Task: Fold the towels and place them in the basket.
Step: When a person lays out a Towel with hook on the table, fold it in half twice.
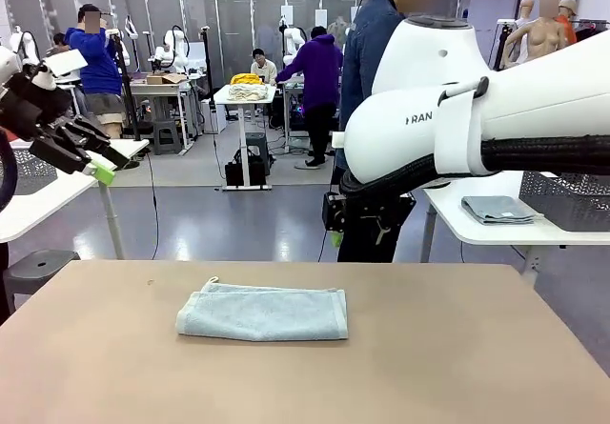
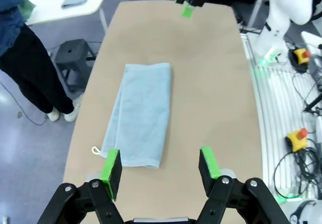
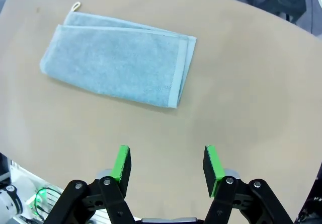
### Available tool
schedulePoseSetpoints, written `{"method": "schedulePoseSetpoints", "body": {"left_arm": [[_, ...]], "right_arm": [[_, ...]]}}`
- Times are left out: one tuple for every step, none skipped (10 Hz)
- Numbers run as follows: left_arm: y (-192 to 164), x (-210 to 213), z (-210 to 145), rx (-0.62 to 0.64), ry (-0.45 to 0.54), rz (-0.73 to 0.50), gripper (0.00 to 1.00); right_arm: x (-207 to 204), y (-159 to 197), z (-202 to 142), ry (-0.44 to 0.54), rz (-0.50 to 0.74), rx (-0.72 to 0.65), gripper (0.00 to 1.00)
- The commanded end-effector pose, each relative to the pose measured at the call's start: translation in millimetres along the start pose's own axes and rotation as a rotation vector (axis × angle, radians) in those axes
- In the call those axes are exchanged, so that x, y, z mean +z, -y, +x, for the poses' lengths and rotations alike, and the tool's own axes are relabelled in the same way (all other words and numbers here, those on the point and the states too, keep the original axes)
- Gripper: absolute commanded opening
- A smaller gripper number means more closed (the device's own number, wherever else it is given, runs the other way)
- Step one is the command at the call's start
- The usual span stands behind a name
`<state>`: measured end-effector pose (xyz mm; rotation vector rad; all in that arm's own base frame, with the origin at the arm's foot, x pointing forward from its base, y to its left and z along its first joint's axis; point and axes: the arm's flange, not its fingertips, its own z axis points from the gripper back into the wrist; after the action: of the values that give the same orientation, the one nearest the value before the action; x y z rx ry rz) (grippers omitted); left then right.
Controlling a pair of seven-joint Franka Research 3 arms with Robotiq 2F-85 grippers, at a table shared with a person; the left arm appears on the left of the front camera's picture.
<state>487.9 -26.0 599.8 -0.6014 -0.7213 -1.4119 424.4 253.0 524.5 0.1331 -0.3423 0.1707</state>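
L pincer (image 1: 95, 162), black w/ green pads, raised off the tan tabletop's (image 1: 448, 348) L edge: jaws well apart, holding nothing. Pale blue-grey terry towel (image 1: 262, 312), folded to a long rectangle, lies flat approx mid-tabletop, slightly L of centre, small corner loop (image 1: 212, 279) at its far-L corner. R pincer (image 3: 167, 163) hangs above the tabletop, clear of the towel, jaws likewise wide, empty.

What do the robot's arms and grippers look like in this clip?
The right arm is a glossy white rounded shell with partial dark lettering and a black ribbed hose along it. The left gripper and right gripper are black two-finger linkages with bolted joints and bright green pads.
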Motion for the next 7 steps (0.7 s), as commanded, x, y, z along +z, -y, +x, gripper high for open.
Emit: {"method": "schedulePoseSetpoints", "body": {"left_arm": [[-12.3,7.3,1.9,0.026,0.023,-0.032,0.78],[-14.7,5.8,0.7,0.039,0.027,-0.035,0.78],[-4.9,1.5,-3.7,0.011,0.002,-0.015,0.78],[-4.9,1.5,-3.7,0.011,0.002,-0.015,0.78],[-4.9,1.5,-3.7,0.011,0.002,-0.015,0.78],[-4.9,1.5,-3.7,0.011,0.002,-0.015,0.78],[-4.9,1.5,-3.7,0.011,0.002,-0.015,0.78]], "right_arm": [[2.2,-2.8,9.7,0.004,0.004,-0.085,0.73],[4.2,2.2,10.9,-0.002,0.008,-0.108,0.73],[-0.4,1.3,3.3,-0.001,0.002,-0.029,0.73],[-0.4,1.3,3.3,-0.001,0.002,-0.029,0.73],[-0.4,1.3,3.3,-0.001,0.002,-0.029,0.73],[-0.4,1.3,3.3,-0.001,0.002,-0.029,0.73],[1.6,0.8,5.6,0.001,0.005,-0.045,0.73]]}}
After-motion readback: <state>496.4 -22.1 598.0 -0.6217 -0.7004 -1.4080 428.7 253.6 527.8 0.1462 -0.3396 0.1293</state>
